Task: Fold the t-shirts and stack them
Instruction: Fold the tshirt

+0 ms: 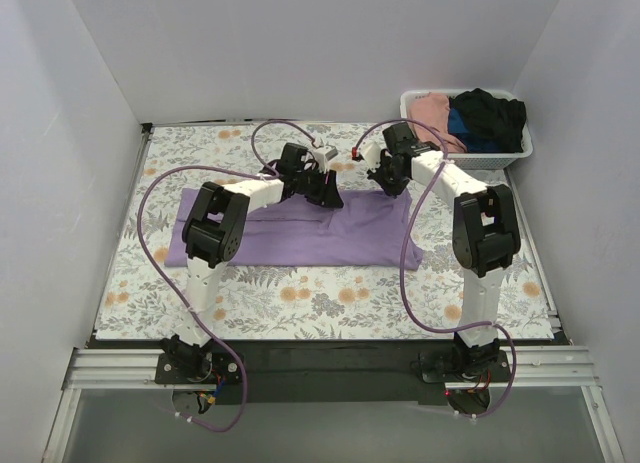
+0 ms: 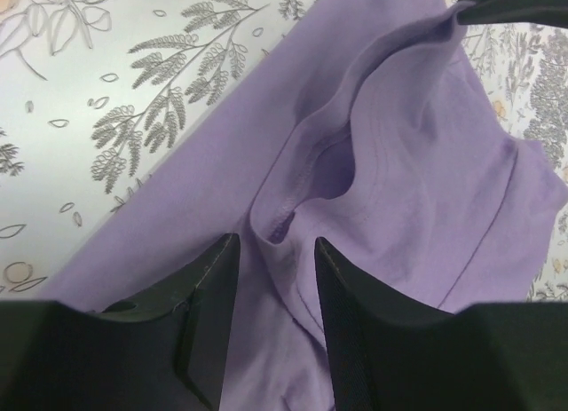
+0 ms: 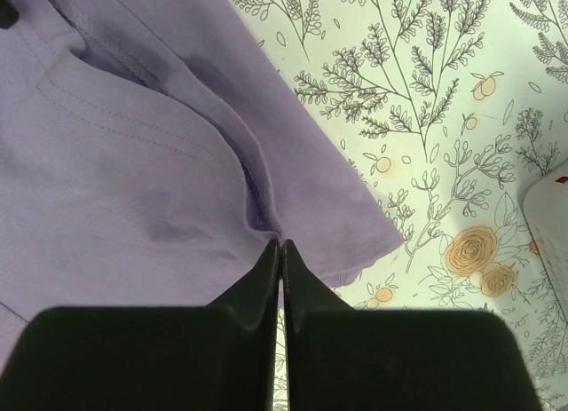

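White walls enclose a floral-print desk (image 1: 300, 295). A lavender shirt (image 1: 300, 238) lies spread flat across its middle. At the shirt's far edge the left end effector (image 2: 275, 247) stands open, fingers astride a raised fold. The right end effector (image 3: 281, 244) is closed, pinching the shirt's hem. A white basket (image 1: 522, 149) in the far right corner holds pink, blue and black shirts (image 1: 485, 115).

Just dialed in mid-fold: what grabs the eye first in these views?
A large lavender shirt lies spread in the middle. At its far edge the right gripper is shut on a fold of it, while the left gripper straddles a ridge of cloth, jaws apart. A white basket heaped with clothes sits at the far right corner.
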